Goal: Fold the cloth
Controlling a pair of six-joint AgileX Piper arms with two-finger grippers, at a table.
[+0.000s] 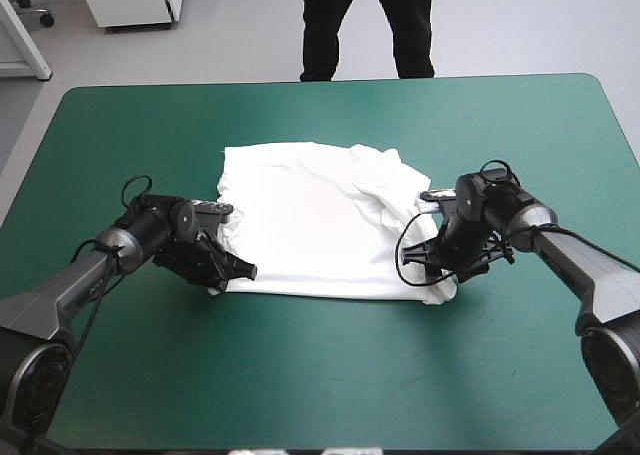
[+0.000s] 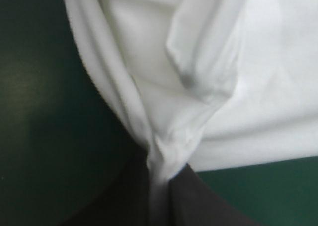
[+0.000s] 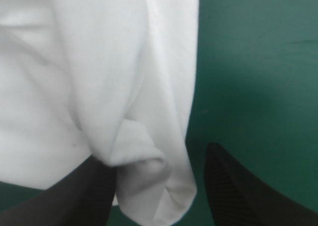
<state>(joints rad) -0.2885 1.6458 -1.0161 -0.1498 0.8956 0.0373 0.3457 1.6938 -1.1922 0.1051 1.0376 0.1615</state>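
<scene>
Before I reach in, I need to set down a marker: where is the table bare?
Bare teal-green cover lies between the T-shirt and the near edge, between it and the far edge, and at both far corners. Crowded: the shirt's near corners, where the left end effector and right end effector sit.

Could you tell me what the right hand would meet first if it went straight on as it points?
Probably the T-shirt: its bunched edge lies between the open fingers of the right hand.
</scene>
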